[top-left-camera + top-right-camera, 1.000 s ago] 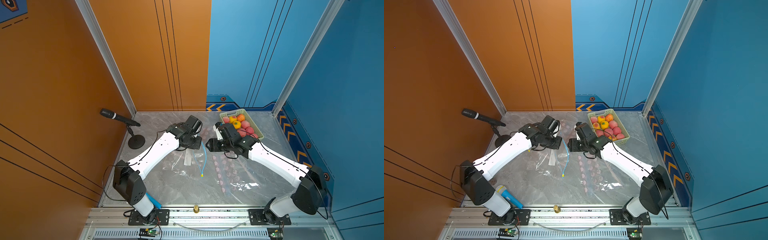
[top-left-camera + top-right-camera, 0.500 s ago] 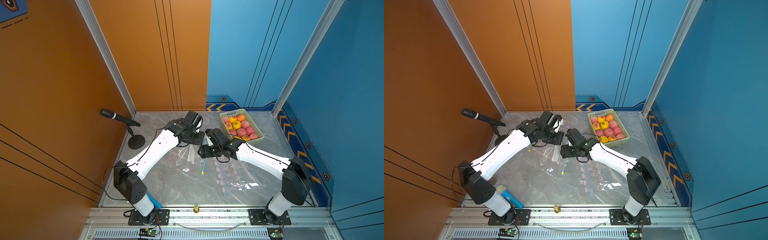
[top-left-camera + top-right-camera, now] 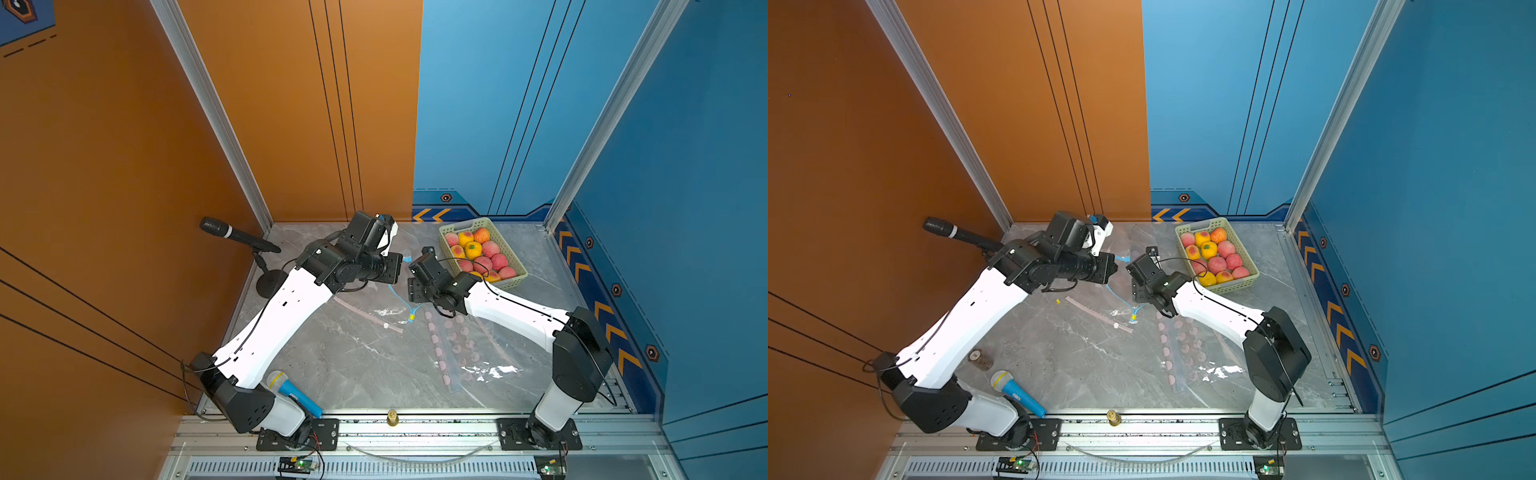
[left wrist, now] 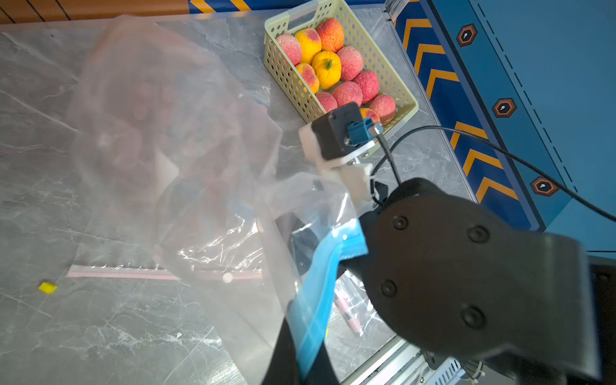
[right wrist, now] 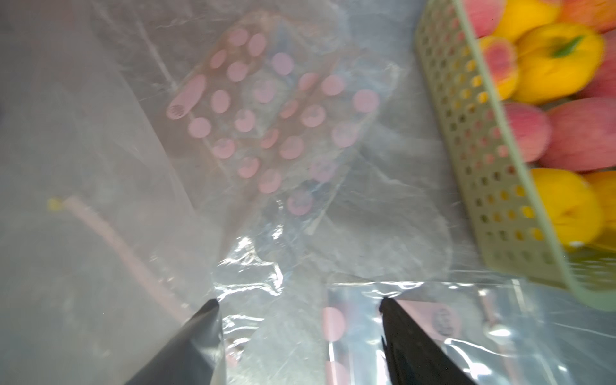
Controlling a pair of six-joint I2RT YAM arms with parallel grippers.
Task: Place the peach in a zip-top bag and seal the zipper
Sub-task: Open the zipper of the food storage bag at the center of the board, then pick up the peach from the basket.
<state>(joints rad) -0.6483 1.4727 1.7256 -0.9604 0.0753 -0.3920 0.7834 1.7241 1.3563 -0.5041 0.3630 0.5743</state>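
The zip-top bag [image 4: 200, 133] is pinched at its blue zipper strip [image 4: 320, 283] by the left fingers [image 4: 283, 360]. The spread right fingers [image 5: 193, 333] lie nearer the peaches [image 3: 490, 249] at the bench's [image 3: 353, 365] far right corner.

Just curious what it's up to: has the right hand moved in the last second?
Yes. The right hand has come down a little.
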